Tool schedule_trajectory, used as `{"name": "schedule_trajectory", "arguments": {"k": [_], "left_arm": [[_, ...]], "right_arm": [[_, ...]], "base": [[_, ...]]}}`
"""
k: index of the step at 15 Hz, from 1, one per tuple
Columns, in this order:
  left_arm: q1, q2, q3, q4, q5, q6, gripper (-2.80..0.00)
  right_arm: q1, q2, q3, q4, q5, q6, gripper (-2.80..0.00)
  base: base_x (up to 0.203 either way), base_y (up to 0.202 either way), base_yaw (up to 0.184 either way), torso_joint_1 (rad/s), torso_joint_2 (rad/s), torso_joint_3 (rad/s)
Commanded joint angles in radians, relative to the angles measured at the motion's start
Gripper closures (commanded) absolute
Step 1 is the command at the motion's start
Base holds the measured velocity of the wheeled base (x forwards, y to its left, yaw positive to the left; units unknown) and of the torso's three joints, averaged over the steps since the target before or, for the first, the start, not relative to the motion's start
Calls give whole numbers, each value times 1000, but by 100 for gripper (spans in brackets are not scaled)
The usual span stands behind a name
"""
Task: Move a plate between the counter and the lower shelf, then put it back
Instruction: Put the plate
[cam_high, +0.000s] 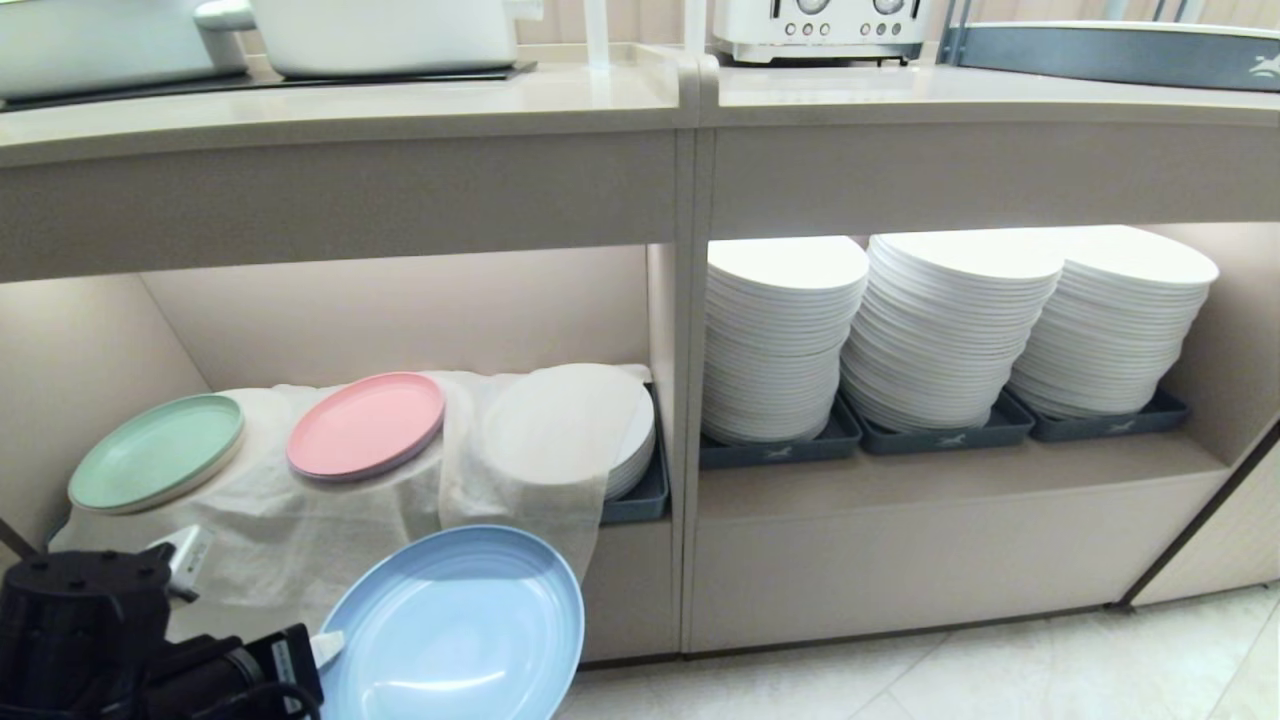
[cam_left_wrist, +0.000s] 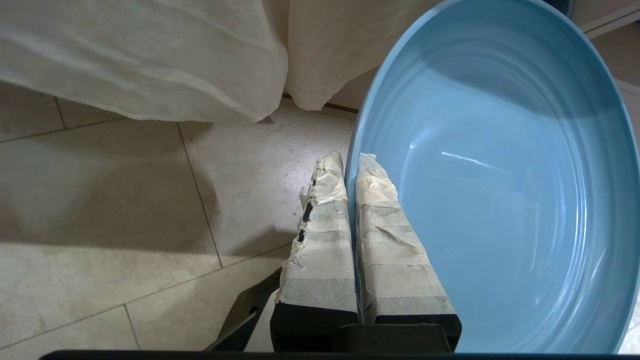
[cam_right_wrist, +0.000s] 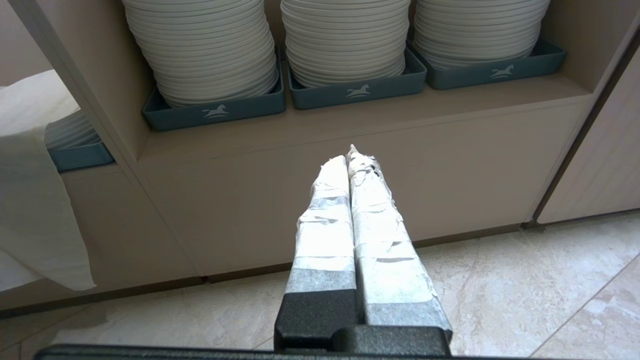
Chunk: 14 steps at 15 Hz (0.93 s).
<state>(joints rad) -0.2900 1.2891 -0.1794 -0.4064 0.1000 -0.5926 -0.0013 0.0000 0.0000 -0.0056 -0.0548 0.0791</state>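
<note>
The light-blue plate (cam_high: 455, 625) hangs tilted in the air at the lower left, in front of the lower shelf (cam_high: 400, 310) and over the floor. My left gripper (cam_high: 325, 648) is shut on the plate's left rim; in the left wrist view the plate (cam_left_wrist: 500, 190) has its rim pinched between the taped fingers (cam_left_wrist: 320, 235) of that gripper (cam_left_wrist: 350, 162). The counter (cam_high: 600, 100) runs across the top. My right gripper (cam_right_wrist: 351, 157) is shut on nothing, held low over the floor in front of the neighbouring recess.
A mint-green plate (cam_high: 155, 452) and a pink plate (cam_high: 366, 424) rest on the draped white cloth (cam_high: 300, 540) in the lower shelf. Tall white plate stacks (cam_high: 940, 320) in dark trays (cam_high: 770, 452) fill the right recess. A white pot (cam_high: 390, 35) and an appliance (cam_high: 815, 25) stand on the counter.
</note>
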Motion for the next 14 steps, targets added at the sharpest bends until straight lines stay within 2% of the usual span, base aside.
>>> {"name": "schedule_trajectory", "arguments": {"k": [1,14], "left_arm": [[0,4,-2,-3,0,-4,0],[2,6,-2,-3,-20,-4,0]], "right_arm": [[0,0,0,-1,0,1,0],[0,0,0,-1,0,1,0]], "base": [[0,0,0,0,0,0],[0,0,0,0,0,0]]}}
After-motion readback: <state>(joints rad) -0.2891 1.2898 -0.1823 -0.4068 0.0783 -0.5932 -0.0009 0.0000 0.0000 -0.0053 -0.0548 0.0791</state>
